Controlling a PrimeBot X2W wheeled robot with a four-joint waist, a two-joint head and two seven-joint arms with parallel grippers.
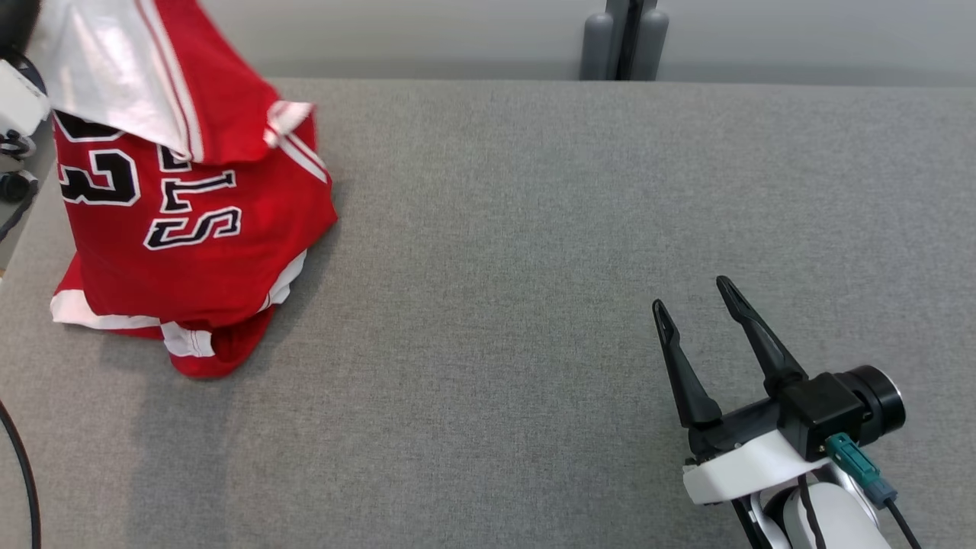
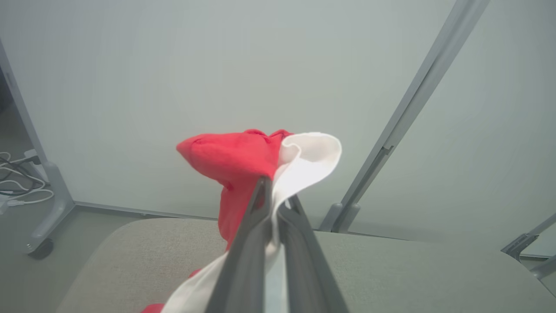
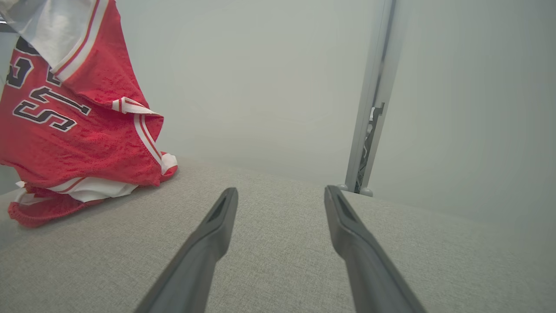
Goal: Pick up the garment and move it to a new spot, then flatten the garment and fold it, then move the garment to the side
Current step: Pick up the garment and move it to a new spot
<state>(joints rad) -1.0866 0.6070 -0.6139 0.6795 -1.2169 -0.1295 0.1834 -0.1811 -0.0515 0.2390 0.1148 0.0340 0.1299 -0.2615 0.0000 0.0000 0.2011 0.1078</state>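
Red jersey hangs long-axis up-down at far left, lower end bunched on the grey table by its left edge; I've got open table all to the right; my left gripper pinches its top fold; right gripper spread, near right, well apart.

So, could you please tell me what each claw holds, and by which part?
The left claw is shut on the red jersey, pinching a bunched fold at its top; the right claw is open, holding nothing.
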